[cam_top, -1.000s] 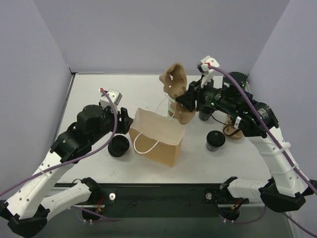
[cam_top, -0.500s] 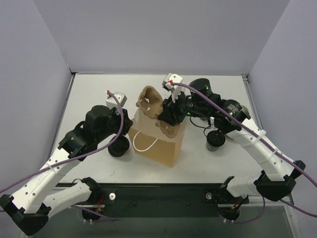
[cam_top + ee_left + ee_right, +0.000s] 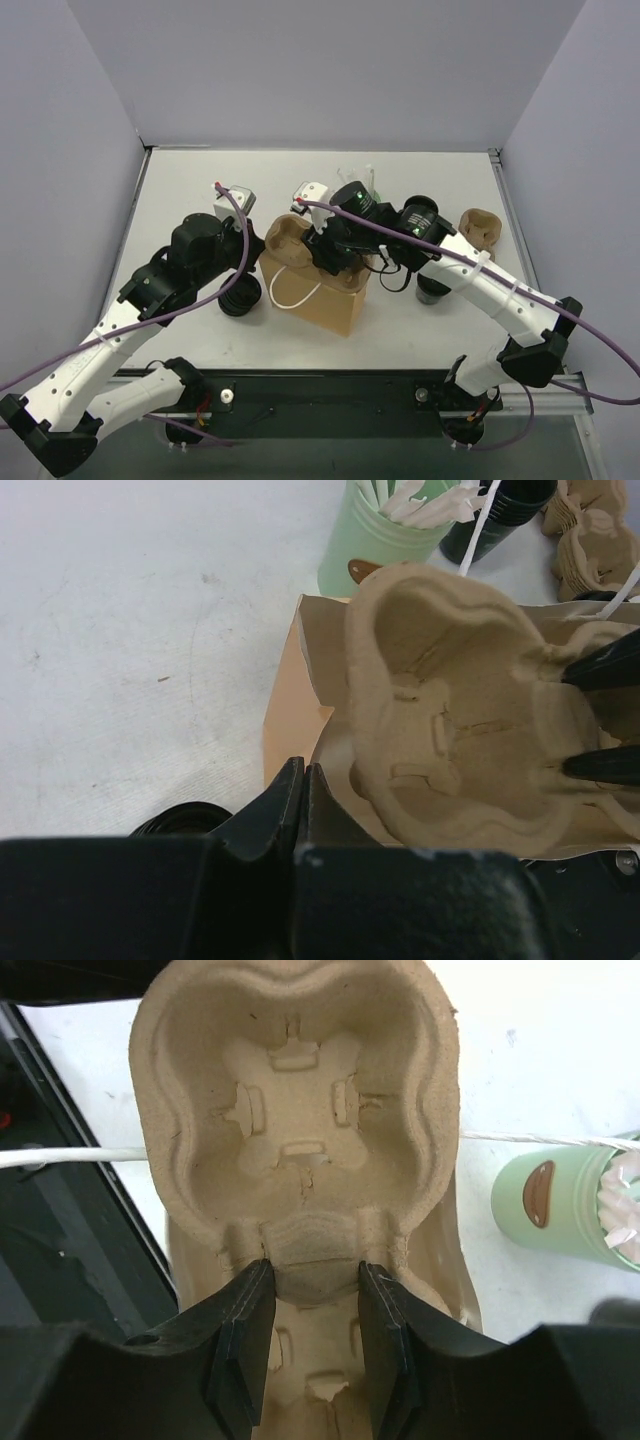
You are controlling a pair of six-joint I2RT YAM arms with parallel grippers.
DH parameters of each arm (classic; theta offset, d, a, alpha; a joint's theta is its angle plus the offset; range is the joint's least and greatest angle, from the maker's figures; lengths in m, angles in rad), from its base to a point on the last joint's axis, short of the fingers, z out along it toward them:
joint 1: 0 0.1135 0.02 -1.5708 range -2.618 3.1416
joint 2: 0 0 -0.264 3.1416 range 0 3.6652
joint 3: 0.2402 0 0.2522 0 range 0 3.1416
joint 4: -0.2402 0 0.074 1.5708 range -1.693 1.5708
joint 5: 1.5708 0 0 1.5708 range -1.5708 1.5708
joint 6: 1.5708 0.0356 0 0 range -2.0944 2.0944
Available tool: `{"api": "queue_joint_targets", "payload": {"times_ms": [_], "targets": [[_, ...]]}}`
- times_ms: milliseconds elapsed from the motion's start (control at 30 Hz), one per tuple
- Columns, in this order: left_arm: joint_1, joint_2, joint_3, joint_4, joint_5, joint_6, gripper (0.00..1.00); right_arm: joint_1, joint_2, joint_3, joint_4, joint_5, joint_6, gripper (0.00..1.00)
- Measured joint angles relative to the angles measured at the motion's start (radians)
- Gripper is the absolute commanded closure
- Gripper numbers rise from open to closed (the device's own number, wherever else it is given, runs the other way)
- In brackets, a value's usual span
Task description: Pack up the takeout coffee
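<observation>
The takeout coffee (image 3: 432,291), a black lidded cup, stands right of the brown paper bag (image 3: 318,297), partly hidden under my right arm. My right gripper (image 3: 315,1275) is shut on the middle ridge of a pulp cup carrier (image 3: 295,1110), holding it over the bag's open mouth (image 3: 310,735). The carrier (image 3: 285,238) hangs across the bag's mouth in the top view. My left gripper (image 3: 302,770) is shut on the bag's left rim, with the carrier (image 3: 450,730) just right of it.
A squat stack of black lids (image 3: 240,295) lies left of the bag. A mint-green cup (image 3: 390,535) with white straws stands behind the bag, a black cup (image 3: 500,510) beside it. More pulp carriers (image 3: 478,225) are stacked at the back right.
My right arm swung the carrier from the back right leftward and down over the bag's mouth. My left gripper closed on the bag's rim.
</observation>
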Motion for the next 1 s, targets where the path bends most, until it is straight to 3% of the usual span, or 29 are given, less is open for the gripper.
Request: {"api": "queue_joint_targets", "payload": {"times_ms": [533, 1000], "targets": [[0.005, -0.006, -0.024, 0.043, 0.012, -0.007, 1.0, 0.007, 0.084, 0.005, -0.032, 0.14, 0.014, 0.8], [0.006, -0.003, -0.029, 0.058, 0.025, -0.022, 1.0, 0.007, 0.137, -0.018, -0.031, 0.158, 0.017, 0.81]]}}
